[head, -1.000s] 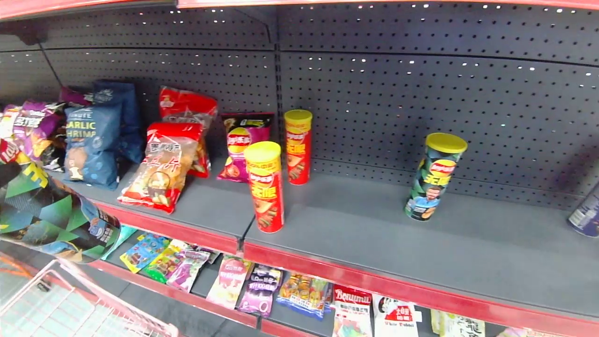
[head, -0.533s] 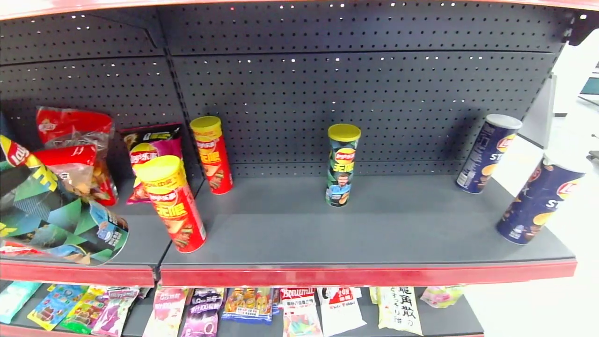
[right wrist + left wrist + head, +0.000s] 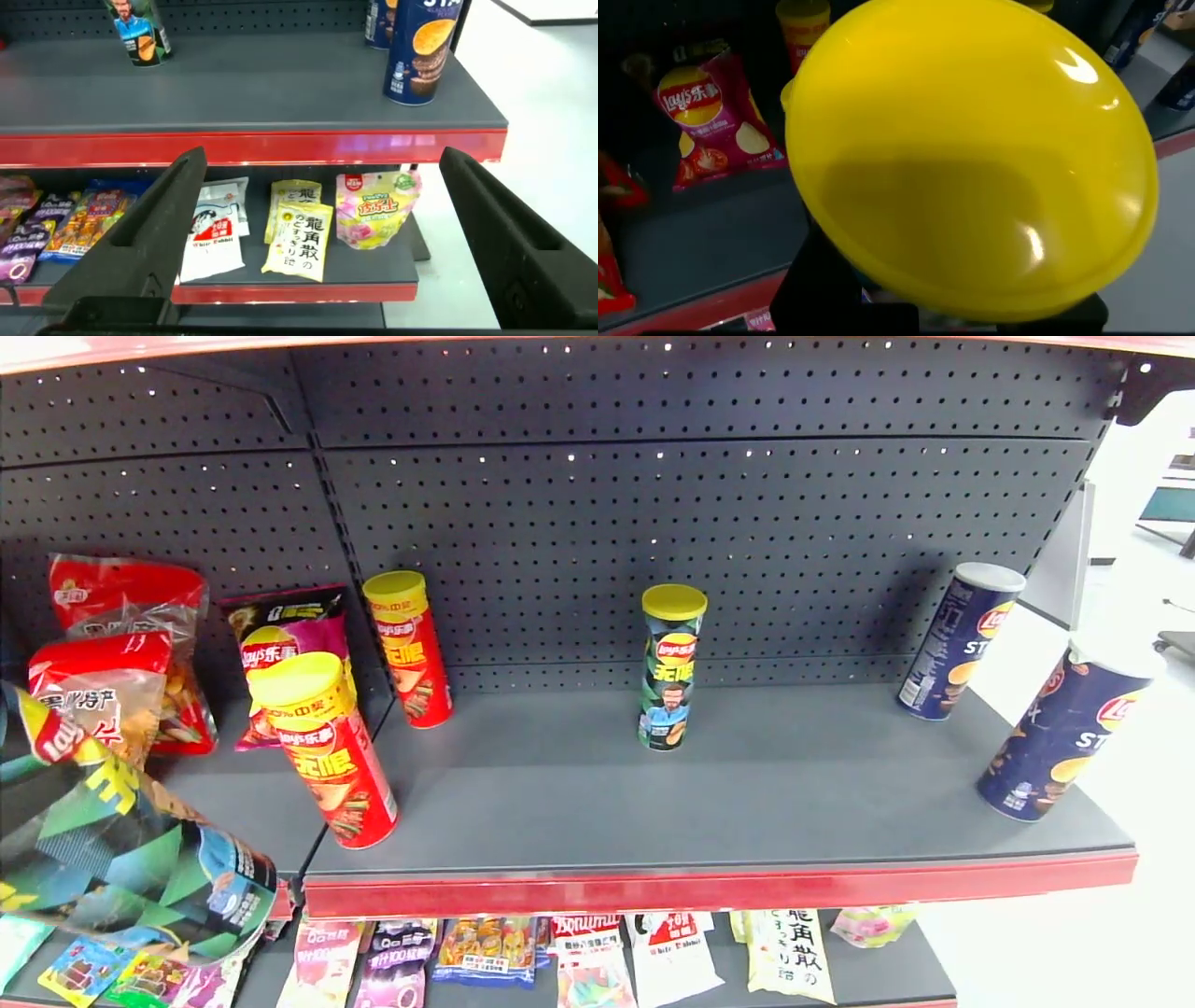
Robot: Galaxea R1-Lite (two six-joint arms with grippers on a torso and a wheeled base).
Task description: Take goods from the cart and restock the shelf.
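Observation:
A green and black chip can with a yellow lid hangs tilted at the lower left, in front of the shelf's red edge. My left gripper is shut on it, and its dark fingers peek out behind the lid. A matching green can stands upright mid-shelf, seen too in the right wrist view. My right gripper is open with nothing in it, low in front of the shelf's right part.
Two red cans stand left of the green one, two blue cans at the right end. Snack bags fill the far left. Packets lie on the lower shelf. Bare grey board lies between the cans.
The head camera has swung right along the shelf, bringing the blue cans and the shelf's right end into sight. The held can stays at the lower left, a little lower in the picture.

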